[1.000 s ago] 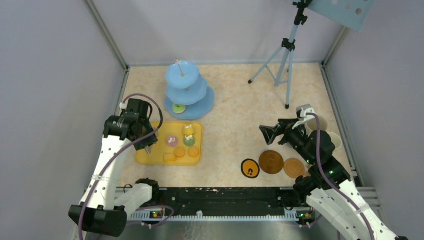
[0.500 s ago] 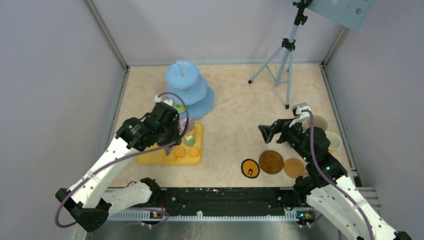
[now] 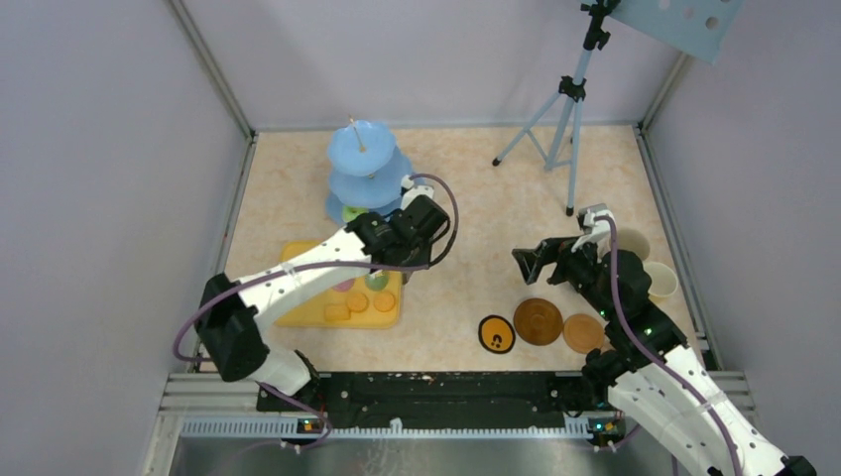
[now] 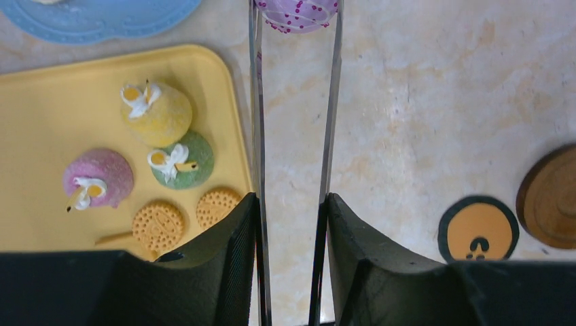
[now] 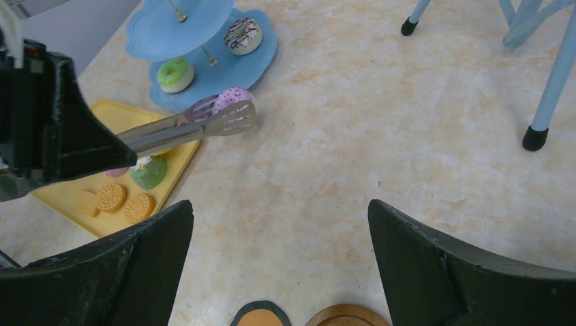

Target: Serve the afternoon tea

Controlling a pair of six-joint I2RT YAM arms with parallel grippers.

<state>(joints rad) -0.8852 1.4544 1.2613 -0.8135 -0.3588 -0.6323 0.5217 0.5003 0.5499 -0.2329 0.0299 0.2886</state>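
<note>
A pink donut [image 4: 297,12] with dark sprinkles sits clamped between the tips of the tongs [image 4: 256,136], over bare worktop [image 3: 476,198] just right of the tray [image 4: 47,109] and close to the near edge of the stand [image 5: 255,61]. The left end effector [image 4: 291,204] is pressed onto the tongs' two arms, pinching them near their handle end. On the stand's bottom tier lie a green donut [image 5: 175,73] and a dark donut [image 5: 242,35] with white icing. The tray, near the stand on the left, holds a yellow pastry [image 4: 156,112], a green pastry [image 4: 182,159], a pink pastry [image 4: 98,178] and round biscuits [image 4: 157,226]. To the right, at the near side, two brown coasters [image 3: 538,321] lie side by side, with a black-rimmed orange disc [image 4: 479,229] just left of them. The right end effector [image 5: 278,207] hangs above them with its fingers spread wide, holding nothing. The mugs [image 3: 662,280] stand by the right edge, partly hidden behind that arm.
</note>
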